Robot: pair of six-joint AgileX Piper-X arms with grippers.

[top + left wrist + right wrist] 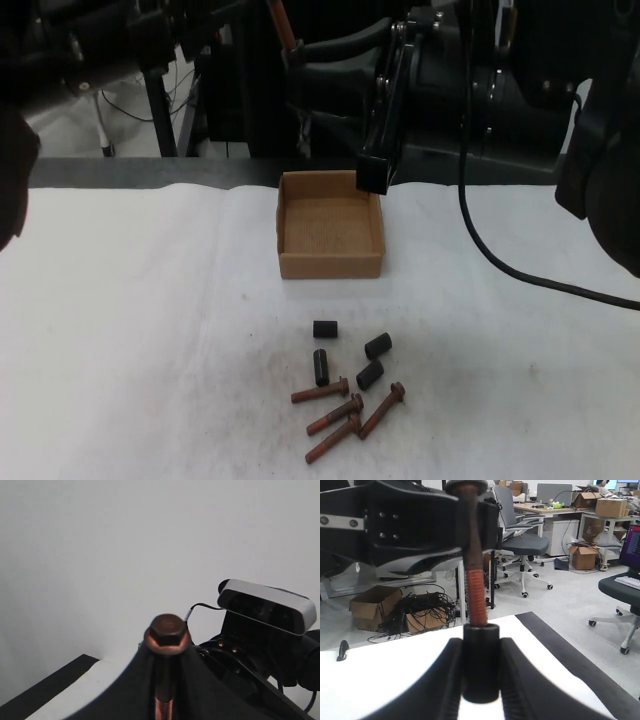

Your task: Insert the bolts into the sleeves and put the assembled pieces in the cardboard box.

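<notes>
High above the bench, my left gripper [167,655] is shut on a rusty bolt [167,632], head towards its camera. My right gripper [480,647] is shut on a black sleeve [480,665]. The bolt's threaded end [476,590] enters the top of that sleeve, and the left gripper's black body [410,525] holds the bolt near its head. In the high view the bolt [283,25] shows at the top among the dark arms. The cardboard box [330,265] stands mid-bench. Several loose sleeves [325,328] and several bolts [335,413] lie in front of it.
A white cloth [130,330] covers the bench. A black arm link [380,120] hangs over the box's back right corner. A black cable [520,270] trails across the right side. The right arm's wrist camera [265,607] shows in the left wrist view.
</notes>
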